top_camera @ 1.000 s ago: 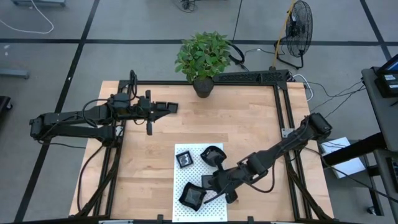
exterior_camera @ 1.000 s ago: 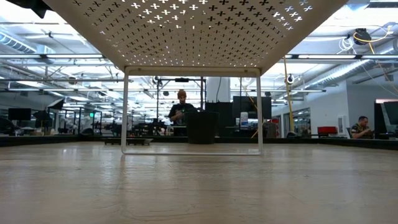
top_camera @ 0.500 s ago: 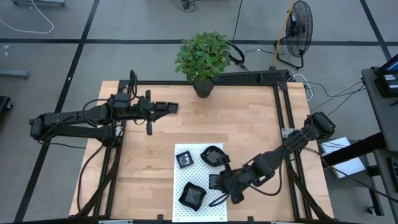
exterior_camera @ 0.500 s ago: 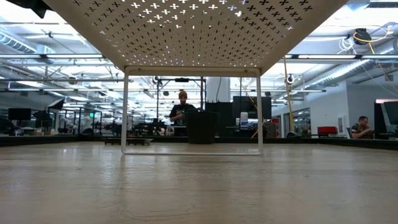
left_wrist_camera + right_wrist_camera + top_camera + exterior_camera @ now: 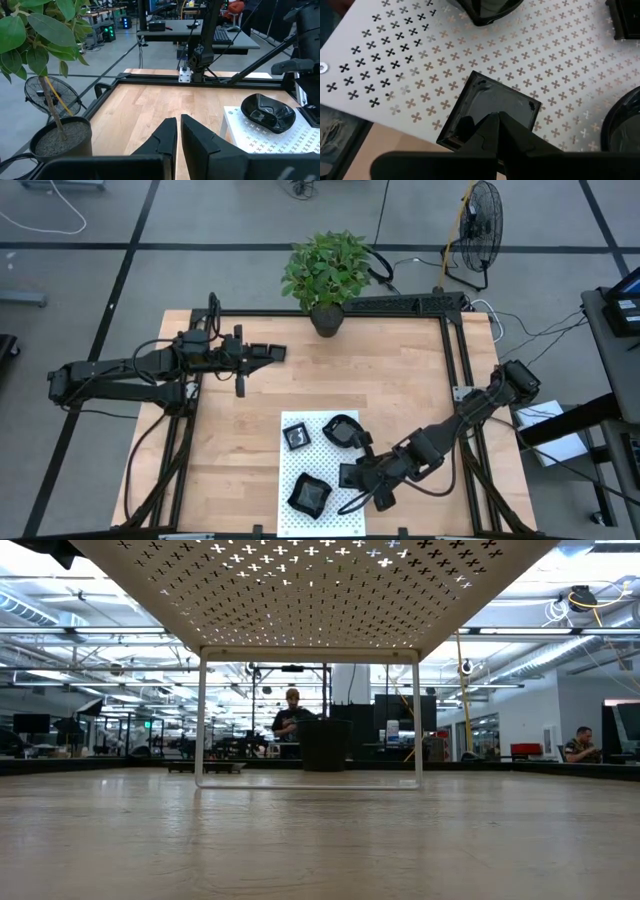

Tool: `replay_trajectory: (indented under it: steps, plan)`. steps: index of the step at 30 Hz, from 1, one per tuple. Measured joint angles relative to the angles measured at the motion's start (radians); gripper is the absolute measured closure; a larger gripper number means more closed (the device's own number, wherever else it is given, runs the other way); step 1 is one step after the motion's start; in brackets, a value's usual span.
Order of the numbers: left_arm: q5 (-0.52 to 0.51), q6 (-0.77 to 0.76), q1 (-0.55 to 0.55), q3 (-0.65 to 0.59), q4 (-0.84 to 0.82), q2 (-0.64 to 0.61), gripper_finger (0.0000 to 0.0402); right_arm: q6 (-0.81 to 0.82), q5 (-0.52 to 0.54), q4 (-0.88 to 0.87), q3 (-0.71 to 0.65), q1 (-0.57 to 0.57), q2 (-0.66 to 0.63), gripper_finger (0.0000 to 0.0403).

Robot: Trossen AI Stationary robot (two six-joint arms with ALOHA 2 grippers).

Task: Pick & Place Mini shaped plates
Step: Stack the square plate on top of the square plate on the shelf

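Right gripper: fingers closed together, gripping nothing, touching and sliding the square glossy black shallow dish.
Dish position: flat on the white cross-perforated rectangular stand, near its right edge.
Handling: likely light, stiff and slippery; pinch across a raised rim.
Left gripper: fingers nearly touching, empty, waiting above bare wood.

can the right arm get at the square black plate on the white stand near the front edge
Probably yes. The right claw is touching and sliding a square plate on the stand, fingers together, with nothing between them. It would need to open first.
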Motion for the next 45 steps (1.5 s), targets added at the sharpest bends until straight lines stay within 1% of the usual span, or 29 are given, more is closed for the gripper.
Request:
replay_trajectory:
  steps: [16, 32, 40, 45]
  plan:
    - [0.000, 0.000, 0.000, 0.000, 0.000, 0.000, 0.0371, 0.022, -0.004, -0.005, 0.000, 0.028, -0.004, 0.0403]
    - [0.000, 0.000, 0.000, 0.000, 0.000, 0.000, 0.0371, 0.006, -0.004, 0.009, 0.000, 0.030, -0.004, 0.0403]
    - [0.000, 0.000, 0.000, 0.000, 0.000, 0.000, 0.0371, -0.001, -0.003, 0.024, -0.005, 0.029, -0.039, 0.0403]
    - [0.000, 0.000, 0.000, 0.000, 0.000, 0.000, 0.0371, 0.003, 0.045, 0.050, -0.004, 0.031, -0.081, 0.0389]
